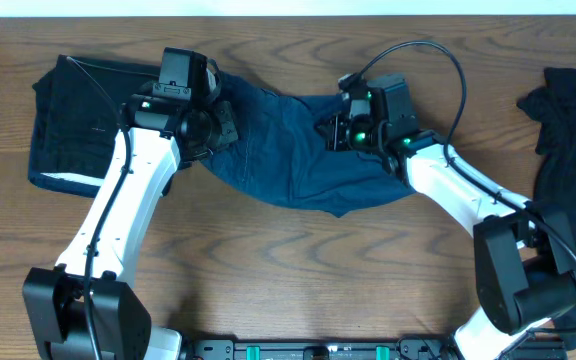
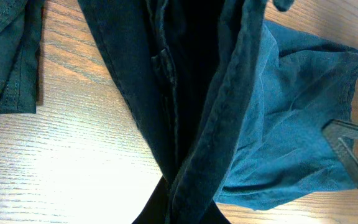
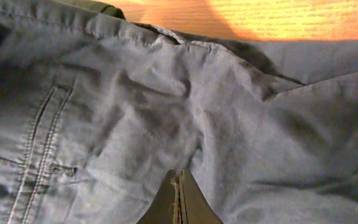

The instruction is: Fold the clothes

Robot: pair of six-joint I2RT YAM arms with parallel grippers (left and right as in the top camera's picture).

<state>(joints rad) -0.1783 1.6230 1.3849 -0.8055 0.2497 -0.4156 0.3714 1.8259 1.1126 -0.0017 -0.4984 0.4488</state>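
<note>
A navy-blue denim-like garment [image 1: 288,150] lies spread across the middle of the table, hanging between both grippers. My left gripper [image 1: 223,128] is at its left upper end. In the left wrist view the gripper [image 2: 188,214] is shut on a thick seamed band of the garment [image 2: 291,93], which rises from the jaws. My right gripper [image 1: 330,130] is at the garment's right upper part. In the right wrist view its fingers [image 3: 179,180] are pressed together on the garment [image 3: 135,106], with wrinkles running toward the tips.
A folded black piece with a white edge [image 1: 68,130] lies at the far left, just behind the left arm, and shows in the left wrist view [image 2: 5,50]. Another black cloth piece [image 1: 573,110] lies at the right edge. Bare wooden table [image 1: 288,270] lies in front.
</note>
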